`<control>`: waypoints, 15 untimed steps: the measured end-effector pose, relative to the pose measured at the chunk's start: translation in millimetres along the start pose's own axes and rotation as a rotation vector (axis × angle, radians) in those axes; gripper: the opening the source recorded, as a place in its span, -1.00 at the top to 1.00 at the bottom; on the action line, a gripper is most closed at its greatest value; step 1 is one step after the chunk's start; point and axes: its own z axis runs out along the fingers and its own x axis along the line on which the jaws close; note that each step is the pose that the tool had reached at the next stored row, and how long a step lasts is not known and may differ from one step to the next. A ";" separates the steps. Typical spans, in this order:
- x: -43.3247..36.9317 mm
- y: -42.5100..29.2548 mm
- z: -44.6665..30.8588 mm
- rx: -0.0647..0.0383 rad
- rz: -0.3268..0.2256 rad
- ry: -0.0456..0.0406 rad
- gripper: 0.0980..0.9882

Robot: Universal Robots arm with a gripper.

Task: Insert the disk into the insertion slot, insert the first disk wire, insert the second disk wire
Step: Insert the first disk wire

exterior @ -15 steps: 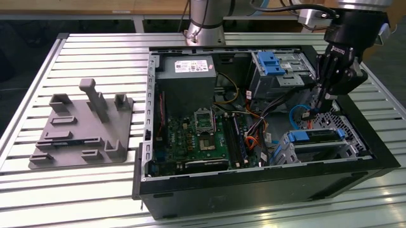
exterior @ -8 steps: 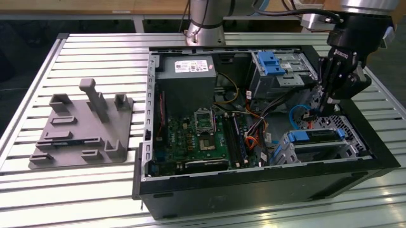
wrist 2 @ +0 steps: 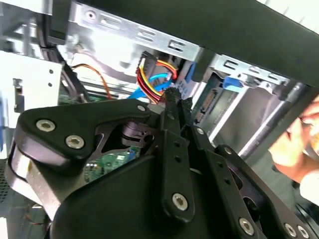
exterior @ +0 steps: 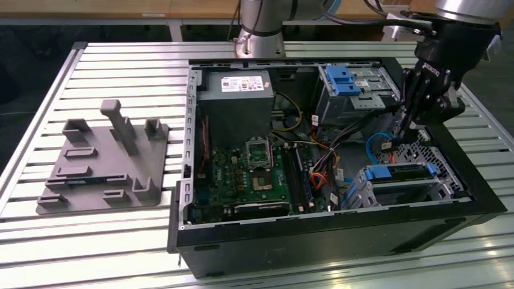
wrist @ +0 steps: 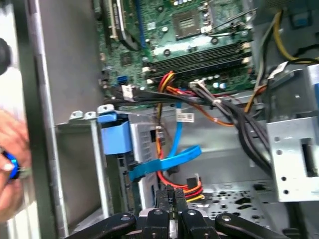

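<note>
The hand [wrist 2: 178, 98] has its fingers pinched together on the plug of the red-and-yellow disk wire [wrist 2: 149, 74]. Just past the fingertips is the disk [wrist 2: 218, 102], standing upright in the insertion slot [exterior: 365, 194] with its connector end turned toward the hand. The plug is close beside that end and, by my judgement, not yet seated.

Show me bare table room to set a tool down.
Bare table slats lie nearer the camera than the grey fixture and beyond it. Inside the computer case it is crowded: cables pack round the disk and the hand.
</note>
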 end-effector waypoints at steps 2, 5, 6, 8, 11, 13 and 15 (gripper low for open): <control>2.6 -0.4 -0.9 -0.004 -0.001 -0.0242 0.85; 6.6 -1.0 -2.1 -0.007 -0.002 -0.0409 0.85; 8.1 -1.2 -2.1 -0.007 -0.002 -0.0420 0.85; 10.8 -1.7 -2.3 -0.007 -0.003 -0.0435 0.85; 12.6 -2.0 -2.2 -0.006 -0.007 -0.0438 0.85; 13.0 -2.0 -2.0 -0.005 -0.014 -0.0436 0.85; 13.4 -2.1 -2.0 -0.003 -0.021 -0.0434 0.85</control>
